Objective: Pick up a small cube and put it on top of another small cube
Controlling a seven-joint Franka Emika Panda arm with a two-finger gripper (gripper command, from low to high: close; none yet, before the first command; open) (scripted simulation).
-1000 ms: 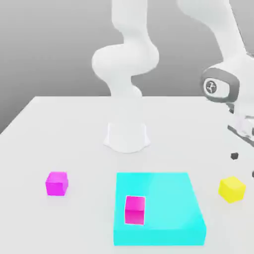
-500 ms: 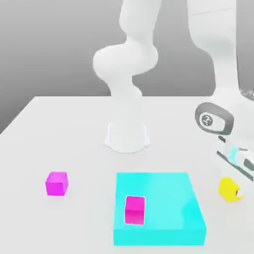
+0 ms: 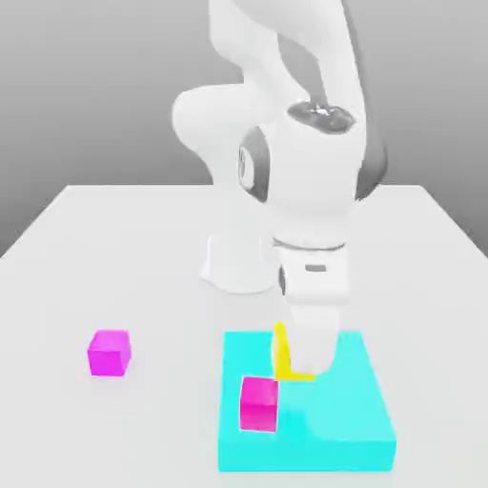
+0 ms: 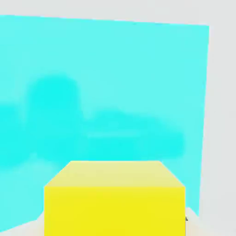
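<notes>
The small yellow cube (image 3: 281, 353) hangs just above the big flat cyan block (image 3: 353, 419), partly covered by the white hand. My gripper (image 3: 295, 367) is shut on it. In the hand view the yellow cube (image 4: 115, 198) sits close to the camera, with the cyan block's top (image 4: 115, 83) behind it. The purplish-magenta cube (image 3: 109, 352) rests on the table at the exterior view's left, far from the gripper.
A pinker magenta cube (image 3: 258, 402) stands on the cyan block's front left part, just beside and below the held cube. The arm's white base (image 3: 243, 262) rises behind the block. The white table (image 3: 114, 248) extends to both sides.
The gripper closed on the yellow cube at the exterior view's right, then lifted and carried it left to above the cyan block. The magenta cubes stayed put.
</notes>
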